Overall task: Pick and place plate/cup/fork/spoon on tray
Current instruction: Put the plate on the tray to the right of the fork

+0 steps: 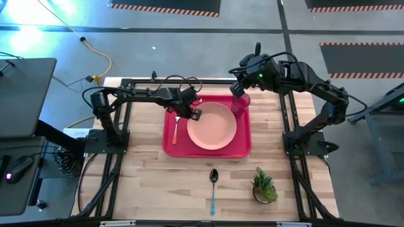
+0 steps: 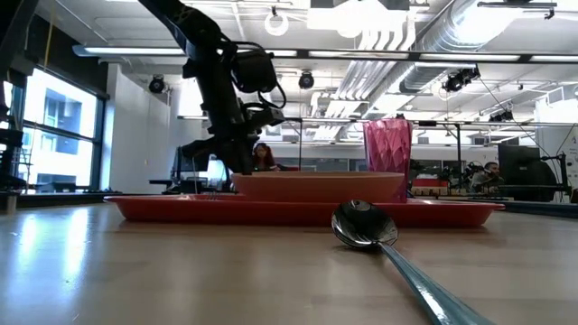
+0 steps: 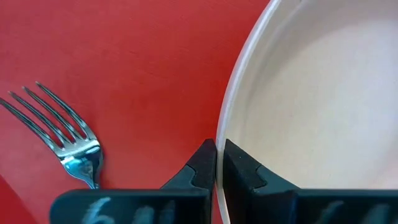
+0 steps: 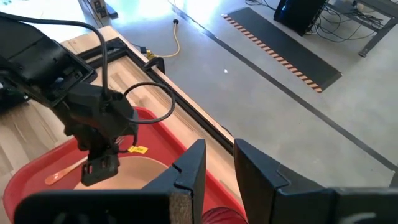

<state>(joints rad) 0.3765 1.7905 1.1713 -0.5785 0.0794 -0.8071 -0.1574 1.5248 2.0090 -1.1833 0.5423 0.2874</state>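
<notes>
1. The left hand (image 1: 194,114) is down on the tray (image 1: 240,150), its fingers (image 3: 202,168) clenched on the near-side rim of the plate (image 1: 212,126); the left wrist view shows the rim pinched between them with almost no gap.
2. The plate lies flat in the middle of the tray, stretching away from the left hand toward the cup (image 1: 240,102).
3. The fork (image 1: 176,128) lies on the tray floor just beside the left hand, on the side away from the plate. In the left wrist view its tines (image 3: 59,127) rest on the red surface, apart from the plate rim.
4. The right hand (image 1: 237,89) hangs high above the cup at the tray's far right corner. Its fingers (image 4: 189,171) are released, with a clear gap between them, and the cup's red rim (image 4: 221,217) shows under that gap, untouched.
5. The cup stands upright on the tray, near the plate's edge; the low view shows it (image 2: 387,147) rising behind the plate (image 2: 318,186).
6. The spoon (image 1: 213,189) lies on the bare table (image 1: 151,189), well apart from both hands and off the tray, its bowl pointing toward the tray and its light-blue handle away from it.
7. A small potted plant (image 1: 264,185) stands on the table beside the spoon, also well apart from both hands.
</notes>
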